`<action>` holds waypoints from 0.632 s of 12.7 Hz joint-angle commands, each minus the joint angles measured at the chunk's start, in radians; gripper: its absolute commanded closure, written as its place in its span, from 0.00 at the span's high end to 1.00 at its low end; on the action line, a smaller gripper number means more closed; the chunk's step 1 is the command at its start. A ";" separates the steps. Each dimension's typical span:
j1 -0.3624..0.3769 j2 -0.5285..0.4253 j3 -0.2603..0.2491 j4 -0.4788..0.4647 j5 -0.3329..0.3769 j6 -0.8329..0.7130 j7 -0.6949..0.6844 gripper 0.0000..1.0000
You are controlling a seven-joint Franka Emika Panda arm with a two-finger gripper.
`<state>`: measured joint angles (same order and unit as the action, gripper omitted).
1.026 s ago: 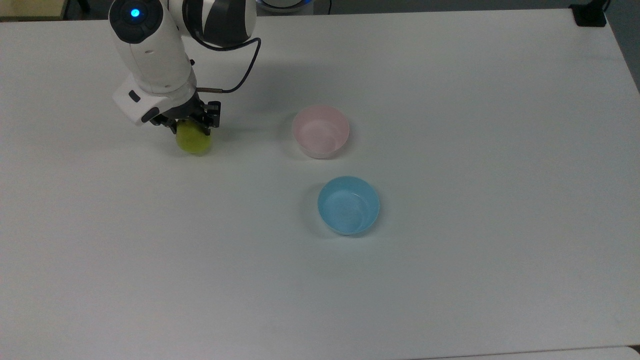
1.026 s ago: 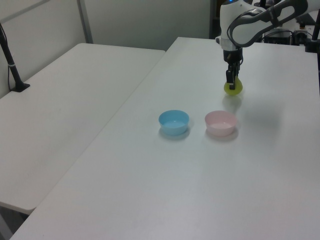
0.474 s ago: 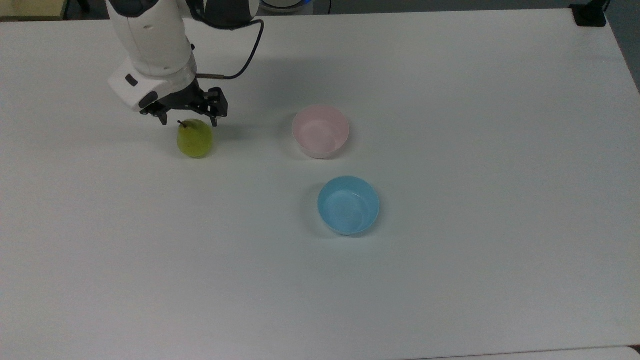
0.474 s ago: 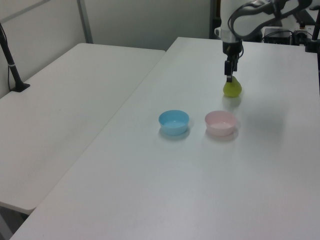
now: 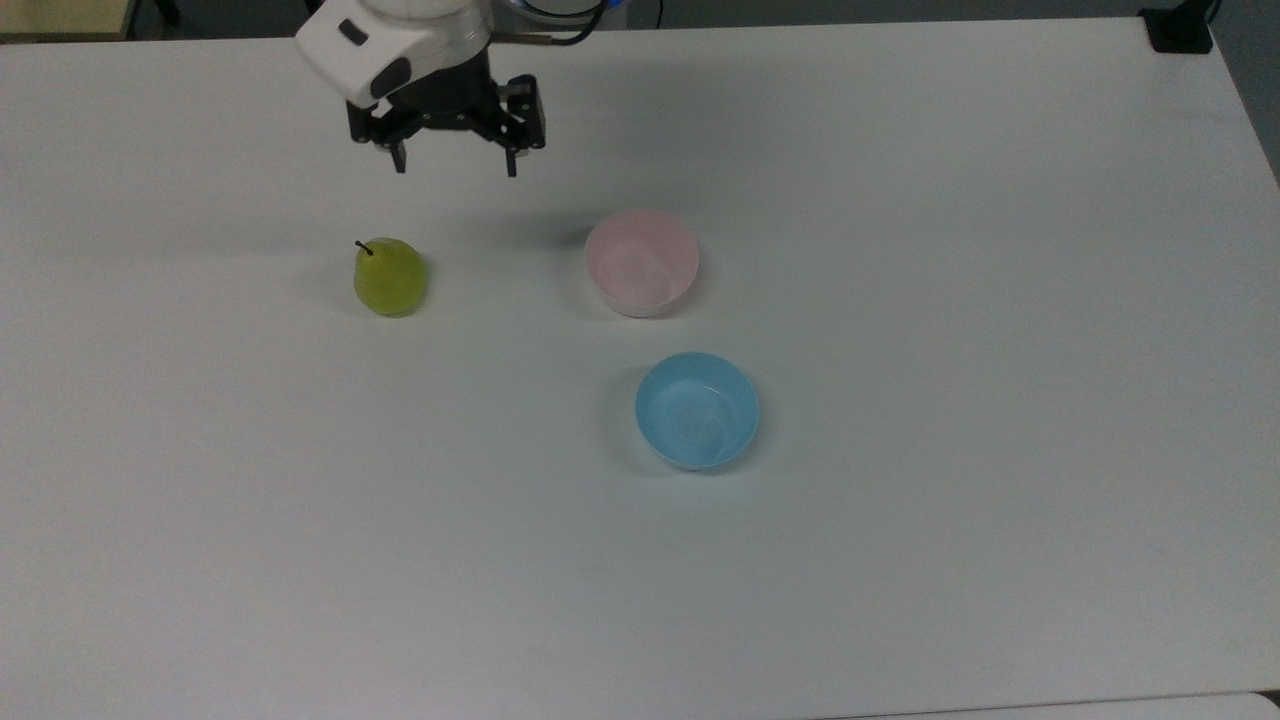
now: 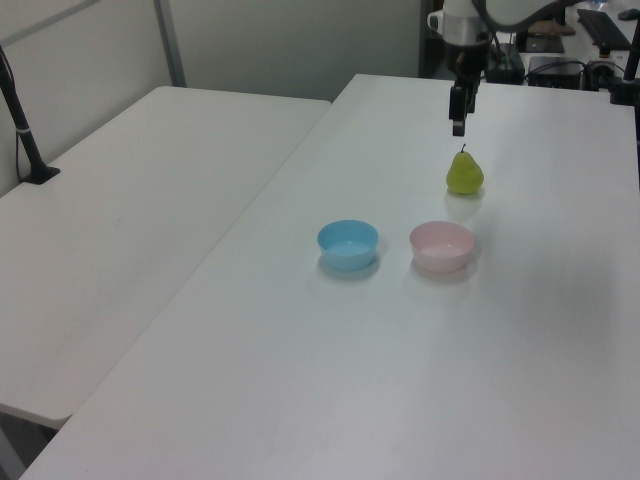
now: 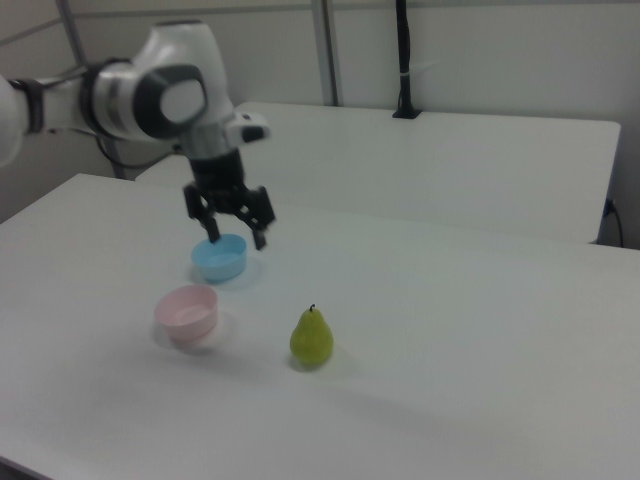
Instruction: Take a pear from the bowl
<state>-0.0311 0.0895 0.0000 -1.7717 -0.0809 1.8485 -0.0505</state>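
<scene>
The gripper (image 5: 455, 158) has lifted away from the pear (image 5: 390, 278) since half a second ago, and now hangs in the air with its fingers spread apart and nothing between them, up and toward the top view's right of the fruit. The pear stands upright on the white table (image 5: 900, 560), stem up, where it was released. It is well to the top view's left of the pink bowl (image 5: 641, 262), with the blue bowl (image 5: 697, 410) further off.
</scene>
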 commanded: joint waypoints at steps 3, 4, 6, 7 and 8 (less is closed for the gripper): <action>0.131 -0.068 -0.012 0.109 -0.010 -0.192 0.144 1.00; 0.135 -0.082 -0.014 0.115 -0.008 -0.204 0.155 1.00; 0.134 -0.105 -0.020 0.118 0.000 -0.206 0.156 1.00; 0.132 -0.106 -0.020 0.120 0.001 -0.207 0.167 1.00; 0.129 -0.106 -0.020 0.120 0.003 -0.207 0.167 1.00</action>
<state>0.0910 -0.0028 -0.0041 -1.6537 -0.0809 1.6639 0.0915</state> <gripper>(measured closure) 0.000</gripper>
